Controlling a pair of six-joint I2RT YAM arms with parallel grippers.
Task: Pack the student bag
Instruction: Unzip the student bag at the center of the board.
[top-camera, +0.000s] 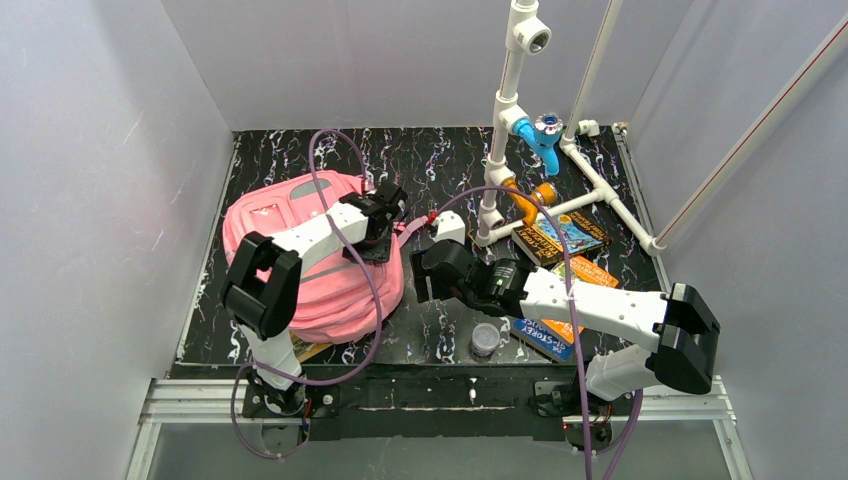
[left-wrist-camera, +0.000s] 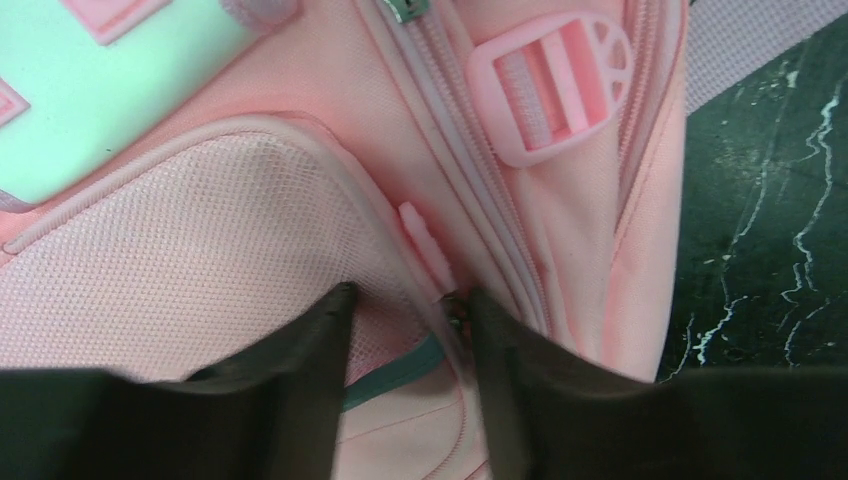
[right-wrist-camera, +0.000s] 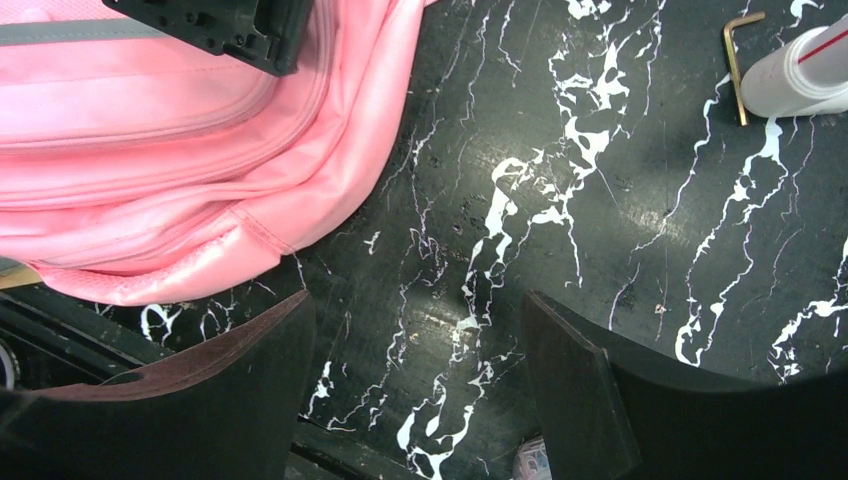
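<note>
Student bag (top-camera: 330, 305) on desk (top-camera: 440, 160); left claw (left-wrist-camera: 408, 292) part-open astride its zipper (left-wrist-camera: 455, 150); right claw (right-wrist-camera: 415, 305) wide open, empty.

- We see a large pink fabric backpack (top-camera: 340, 300) lying flat on the left part of the black marbled desk (top-camera: 450, 160), front face up.
- Its front carries a fine-mesh pink pocket (left-wrist-camera: 200, 250), a pale patch (left-wrist-camera: 110, 90) and a grey strip (right-wrist-camera: 60, 32).
- A pink plastic strap buckle (left-wrist-camera: 550, 85) lies beside a zip line (left-wrist-camera: 470, 200) with a pink pull tab (left-wrist-camera: 420, 235).
- We cannot tell whether the main compartment is open.
</note>
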